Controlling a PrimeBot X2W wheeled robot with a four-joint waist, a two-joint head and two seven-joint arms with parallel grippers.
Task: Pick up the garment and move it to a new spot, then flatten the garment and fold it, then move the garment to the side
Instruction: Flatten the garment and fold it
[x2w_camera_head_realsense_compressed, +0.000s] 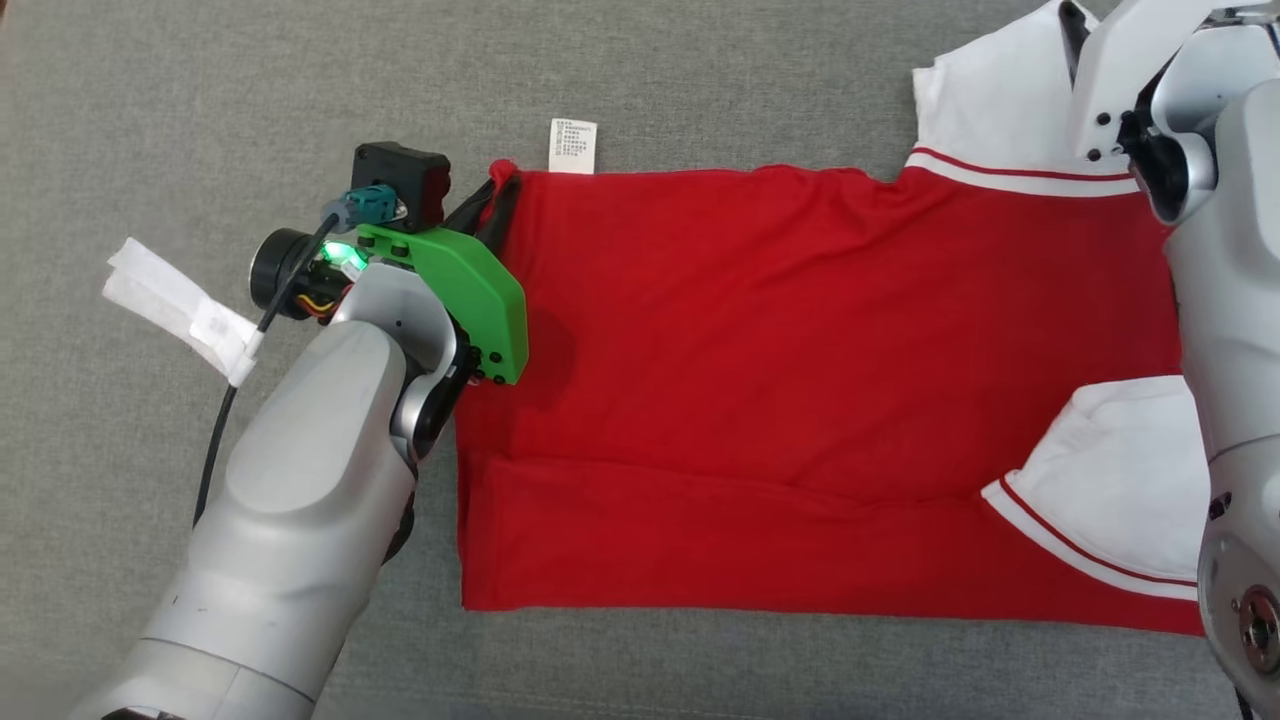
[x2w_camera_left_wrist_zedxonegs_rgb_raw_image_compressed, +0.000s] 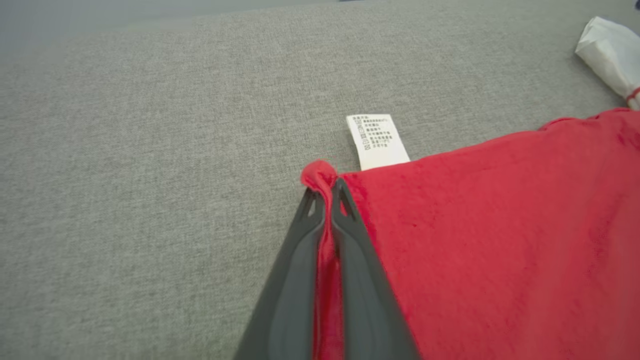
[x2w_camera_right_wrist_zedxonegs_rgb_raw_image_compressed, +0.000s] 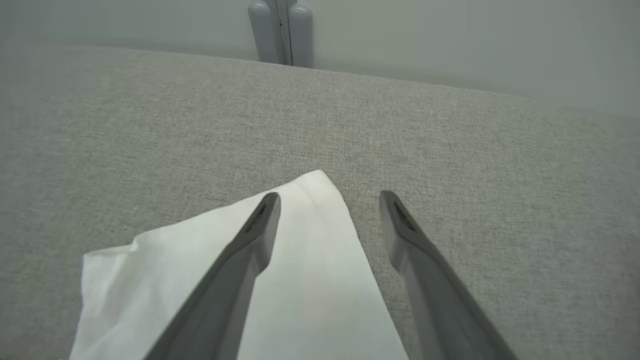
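The red shirt (x2w_camera_head_realsense_compressed: 800, 380) lies spread on the grey worktop (x2w_camera_head_realsense_compressed: 700, 60), hem to the left, white sleeves to the right, with a near strip folded over along its length. The left end effector (x2w_camera_left_wrist_zedxonegs_rgb_raw_image_compressed: 327, 192) is clamped on the shirt's far-left corner, with a pinch of red cloth bunched between the fingertips. Just beside it a white label (x2w_camera_left_wrist_zedxonegs_rgb_raw_image_compressed: 378, 141) lies out flat on the worktop. The right end effector (x2w_camera_right_wrist_zedxonegs_rgb_raw_image_compressed: 330, 200) stands apart, empty, above the far sleeve (x2w_camera_right_wrist_zedxonegs_rgb_raw_image_compressed: 300, 280). The right arm (x2w_camera_head_realsense_compressed: 1230, 300) covers the shirt's right end. Left of the shirt, white tape (x2w_camera_head_realsense_compressed: 180, 305) wraps a black cable (x2w_camera_head_realsense_compressed: 215, 440). A grey post (x2w_camera_right_wrist_zedxonegs_rgb_raw_image_compressed: 281, 30) stands beyond the far edge.
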